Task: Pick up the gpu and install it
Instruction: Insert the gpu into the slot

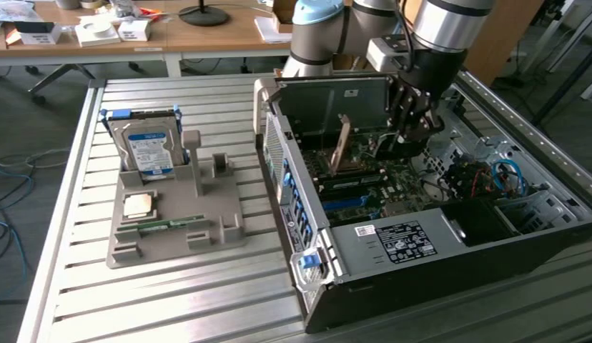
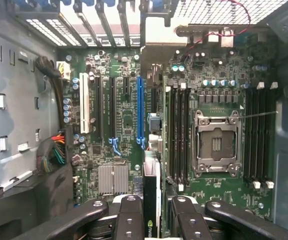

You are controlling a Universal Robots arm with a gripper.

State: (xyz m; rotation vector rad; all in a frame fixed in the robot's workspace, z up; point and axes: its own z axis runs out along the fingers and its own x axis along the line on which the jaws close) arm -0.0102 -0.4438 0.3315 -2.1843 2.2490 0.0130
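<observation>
The gpu (image 2: 152,185), clamped in the claw (image 2: 155,205), is running off the picture's edge, its logo showing too small to read

Table (image 1: 181,300): tray (image 1: 172,246) on exterior view's left, case (image 1: 467,286) on its right. Hard drive (image 1: 148,146) stands at tray's far end, RAM stick (image 1: 167,225) lies nearer camera. gpu (image 2: 152,175) in gripper (image 2: 156,202), inside case, over motherboard (image 2: 129,120).

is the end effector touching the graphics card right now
Touching. The wrist view shows the graphics card edge-on between the fingers of the end effector, which are closed against its sides.
</observation>
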